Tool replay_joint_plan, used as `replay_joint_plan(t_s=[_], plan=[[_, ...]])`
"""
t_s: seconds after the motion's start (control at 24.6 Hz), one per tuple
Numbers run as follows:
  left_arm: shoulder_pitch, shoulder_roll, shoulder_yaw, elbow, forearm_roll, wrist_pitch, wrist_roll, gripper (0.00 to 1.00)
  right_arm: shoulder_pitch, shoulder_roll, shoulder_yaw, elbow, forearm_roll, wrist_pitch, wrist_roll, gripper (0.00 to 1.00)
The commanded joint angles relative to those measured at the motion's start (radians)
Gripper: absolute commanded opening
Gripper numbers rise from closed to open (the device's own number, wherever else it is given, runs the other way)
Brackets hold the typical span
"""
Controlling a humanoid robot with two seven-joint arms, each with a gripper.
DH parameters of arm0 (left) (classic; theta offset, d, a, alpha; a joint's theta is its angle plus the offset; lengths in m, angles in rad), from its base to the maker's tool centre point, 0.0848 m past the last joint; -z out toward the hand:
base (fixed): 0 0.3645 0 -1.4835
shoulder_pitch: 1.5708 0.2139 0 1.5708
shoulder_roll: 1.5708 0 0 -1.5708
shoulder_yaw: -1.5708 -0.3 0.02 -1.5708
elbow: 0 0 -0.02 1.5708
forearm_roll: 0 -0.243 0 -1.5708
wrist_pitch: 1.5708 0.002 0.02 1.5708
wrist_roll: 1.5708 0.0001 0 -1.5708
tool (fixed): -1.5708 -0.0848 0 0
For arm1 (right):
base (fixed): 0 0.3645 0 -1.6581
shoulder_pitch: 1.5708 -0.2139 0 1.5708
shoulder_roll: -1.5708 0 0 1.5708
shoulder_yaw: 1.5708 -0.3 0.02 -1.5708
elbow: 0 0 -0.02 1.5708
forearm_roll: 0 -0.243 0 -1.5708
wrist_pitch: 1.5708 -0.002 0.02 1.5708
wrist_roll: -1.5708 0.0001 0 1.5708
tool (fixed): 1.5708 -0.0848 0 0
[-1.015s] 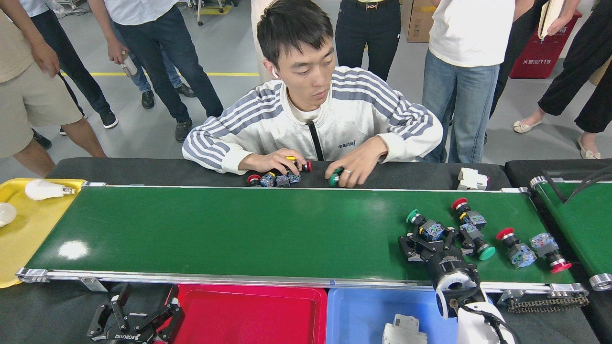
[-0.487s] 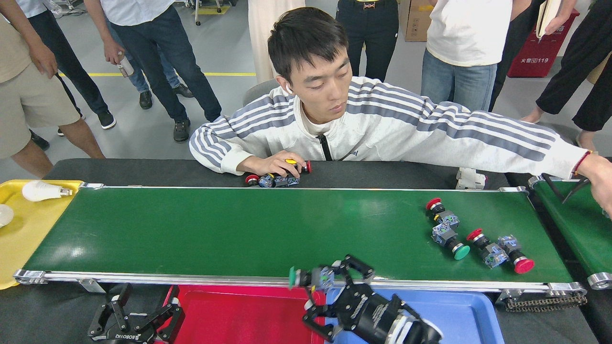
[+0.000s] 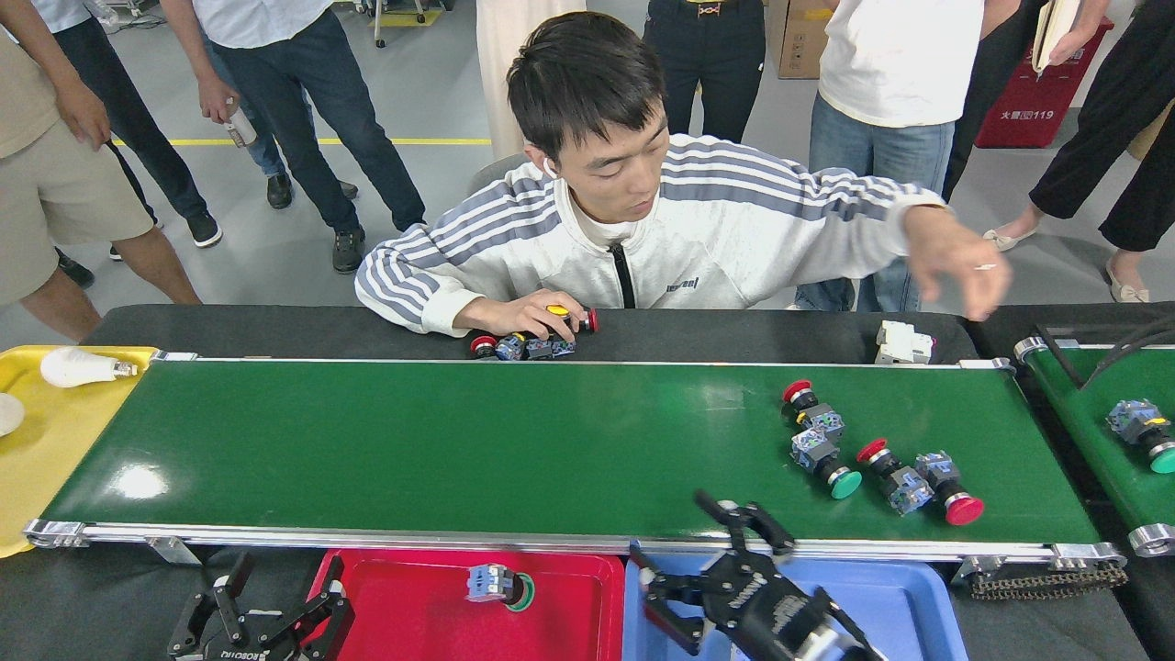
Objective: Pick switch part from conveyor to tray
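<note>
1. Spectators ring the black surface, one person seated behind the conveyor
2. Green-capped switch part lies in the red tray
3. Right gripper hovers, jaws apart, empty
4. Left gripper low, jaws apart

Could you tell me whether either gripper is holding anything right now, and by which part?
Nothing is held: the right gripper and the left gripper are both open and empty.
</note>
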Motion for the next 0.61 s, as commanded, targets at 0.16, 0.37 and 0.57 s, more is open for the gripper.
replay_joint_plan(t_s=[0.16, 0.37, 0.57], plan=[[-0.005, 0.000, 0.002, -0.007, 0.000, 0.005, 0.002, 1.00, 0.106, -0.018, -0.079, -0.045, -0.010, 0.244, -0.104, 0.99], [-0.017, 0.000, 0.001, -0.006, -0.003, 0.005, 0.001, 1.00, 0.043, -0.036, -0.093, -0.011, -0.013, 0.229, -0.040, 0.99], [-0.018, -0.001, 0.001, -0.006, -0.003, 0.003, 0.001, 1.00, -0.057, -0.123, -0.090, 0.087, -0.056, 0.068, -0.025, 0.99]])
